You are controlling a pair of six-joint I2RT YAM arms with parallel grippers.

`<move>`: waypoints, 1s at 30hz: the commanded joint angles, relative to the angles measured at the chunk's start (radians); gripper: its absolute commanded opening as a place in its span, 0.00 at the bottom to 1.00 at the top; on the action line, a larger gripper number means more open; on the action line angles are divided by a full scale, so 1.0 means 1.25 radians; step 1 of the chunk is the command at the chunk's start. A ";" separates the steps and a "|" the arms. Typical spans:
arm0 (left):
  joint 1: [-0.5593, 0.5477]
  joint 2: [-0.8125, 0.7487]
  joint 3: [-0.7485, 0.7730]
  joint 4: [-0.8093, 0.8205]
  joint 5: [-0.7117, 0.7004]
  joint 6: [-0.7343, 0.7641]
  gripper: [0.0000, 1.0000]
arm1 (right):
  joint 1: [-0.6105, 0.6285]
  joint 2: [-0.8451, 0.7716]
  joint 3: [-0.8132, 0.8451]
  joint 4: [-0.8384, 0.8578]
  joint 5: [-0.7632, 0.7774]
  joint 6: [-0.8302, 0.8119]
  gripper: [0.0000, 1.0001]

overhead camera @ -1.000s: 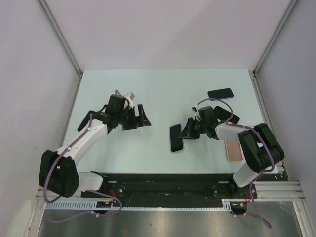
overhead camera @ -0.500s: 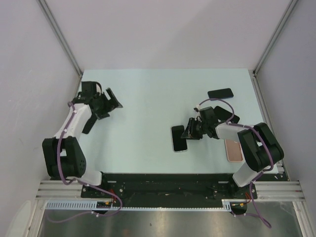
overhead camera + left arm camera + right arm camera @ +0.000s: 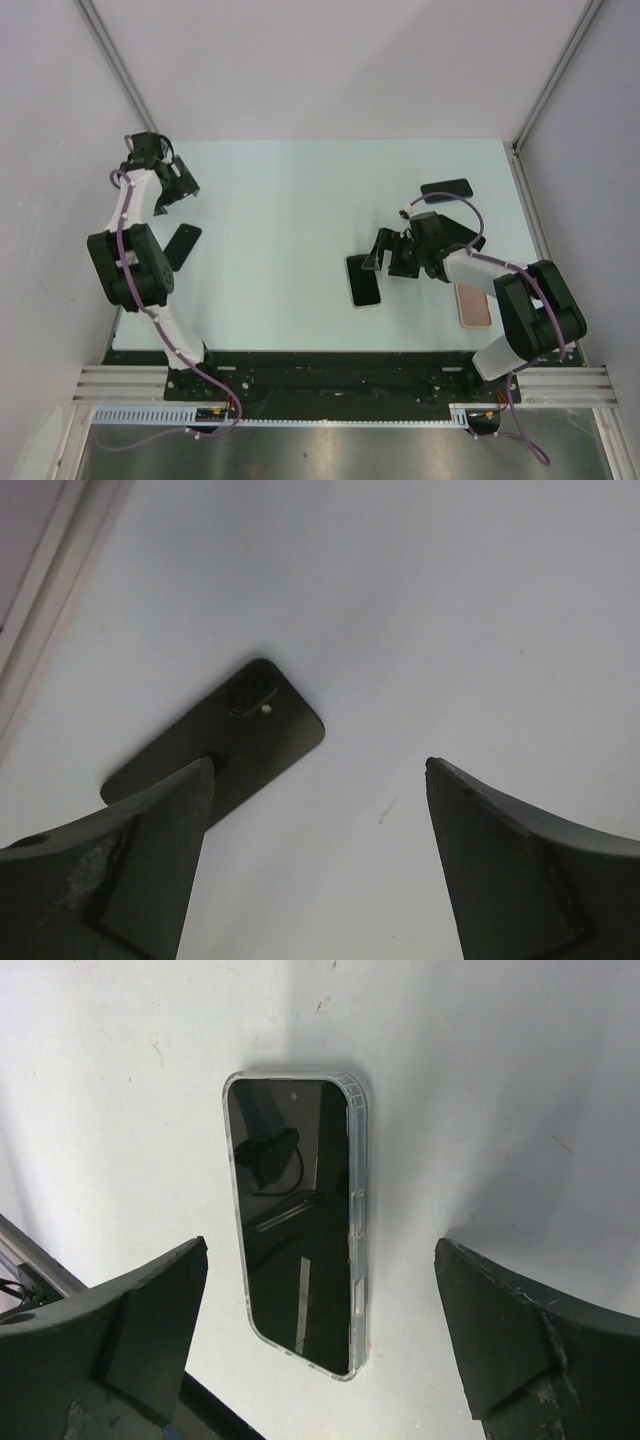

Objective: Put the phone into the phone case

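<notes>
Here, the phone (image 3: 297, 1225) lies screen-up on the pale tabletop (image 3: 480, 1080), seemingly seated in its clear phone case (image 3: 358, 1210), directly under the right gripper (image 3: 320, 1250) — jaws spread wide, gripping nothing. At the far-left corner, the left gripper (image 3: 318, 780) likewise hangs wide open and empty near a dark second phone (image 3: 245, 730) lying back-up. The cased handset looks stiff, thin and slick-faced, its rim softer; a hold across the long edges seems safest. Whether every corner has snapped home cannot be made out — reflections cloud the glass, and a finger (image 3: 150, 830) cuts off the second phone's lower end.
</notes>
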 commanded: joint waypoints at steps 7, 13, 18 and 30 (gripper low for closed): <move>0.041 0.182 0.116 -0.040 -0.061 0.123 0.92 | -0.009 -0.142 -0.004 -0.040 -0.008 -0.027 0.99; 0.089 0.226 0.101 -0.002 0.030 0.135 0.94 | -0.010 -0.201 -0.006 -0.037 -0.017 -0.037 1.00; 0.094 0.252 0.084 0.018 0.066 0.142 0.93 | -0.016 -0.229 -0.006 -0.041 -0.019 -0.038 1.00; 0.096 0.195 -0.051 0.040 0.082 0.098 0.93 | -0.044 -0.245 -0.016 -0.026 -0.049 -0.026 1.00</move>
